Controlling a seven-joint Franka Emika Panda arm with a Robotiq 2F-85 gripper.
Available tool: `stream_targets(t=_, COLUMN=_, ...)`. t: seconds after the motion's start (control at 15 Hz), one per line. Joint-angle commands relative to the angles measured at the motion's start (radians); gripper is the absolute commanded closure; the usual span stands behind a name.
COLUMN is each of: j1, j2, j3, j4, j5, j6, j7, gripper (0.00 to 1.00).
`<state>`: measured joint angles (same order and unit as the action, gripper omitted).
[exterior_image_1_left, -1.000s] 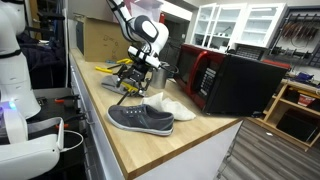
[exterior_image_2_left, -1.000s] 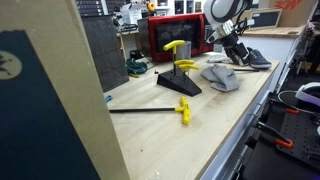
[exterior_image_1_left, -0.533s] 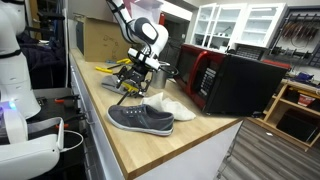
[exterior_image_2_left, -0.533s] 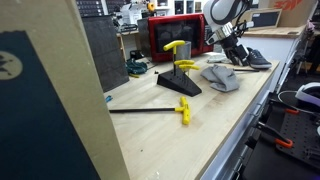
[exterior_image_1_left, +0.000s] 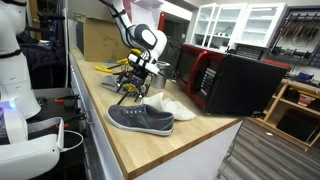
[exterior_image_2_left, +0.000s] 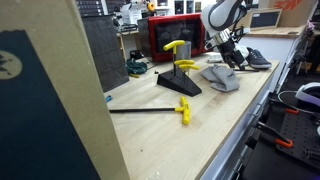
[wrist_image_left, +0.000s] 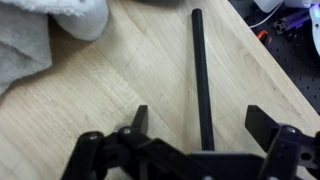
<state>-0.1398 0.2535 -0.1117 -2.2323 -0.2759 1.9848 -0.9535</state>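
Note:
In the wrist view a thin black rod (wrist_image_left: 199, 70) lies on the wooden table top (wrist_image_left: 110, 100) and runs straight between the jaws. My gripper (wrist_image_left: 203, 122) hangs just above it, open, one finger on each side and nothing held. A pale grey cloth (wrist_image_left: 45, 30) lies at the upper left. In both exterior views the gripper (exterior_image_1_left: 132, 85) (exterior_image_2_left: 233, 60) points down over the table beside the cloth (exterior_image_1_left: 172, 106) (exterior_image_2_left: 220, 76).
A grey shoe (exterior_image_1_left: 140, 119) (exterior_image_2_left: 256, 59) lies by the cloth near the table's edge. A red and black microwave (exterior_image_1_left: 230, 82) (exterior_image_2_left: 178, 35) stands behind. A black stand with yellow pegs (exterior_image_2_left: 180, 82) and a black rod with a yellow end (exterior_image_2_left: 145, 110) sit further along.
The arm has shifted slightly over the table. The jaws have stayed open and nothing has been picked up.

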Motion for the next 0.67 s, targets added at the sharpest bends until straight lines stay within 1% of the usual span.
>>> stream_targets(t=0.0, j1=-0.011, j2=0.023, j3=0.019, j4=0.016, j5=0.01, j6=0.01, j7=-0.021, gripper=0.0)
stream_targets(t=0.07, j1=-0.01, j2=0.018, j3=0.02, j4=0.012, j5=0.012, j6=0.006, j7=-0.021, gripper=0.25)
stream_targets(t=0.13, j1=-0.011, j2=0.016, j3=0.022, j4=0.01, j5=0.018, j6=0.0, j7=-0.034, gripper=0.28)
stream_targets(t=0.2, j1=-0.011, j2=0.016, j3=0.026, j4=0.01, j5=0.022, j6=-0.003, j7=-0.042, gripper=0.34)
stream_targets(t=0.27, j1=-0.01, j2=0.016, j3=0.03, j4=0.009, j5=0.024, j6=-0.008, j7=-0.043, gripper=0.44)
stream_targets(t=0.53, j1=-0.006, j2=0.016, j3=0.045, j4=0.001, j5=0.034, j6=-0.027, j7=-0.053, gripper=0.73)
stream_targets(t=0.6, j1=-0.005, j2=0.015, j3=0.048, j4=-0.003, j5=0.035, j6=-0.033, j7=-0.055, gripper=0.81)
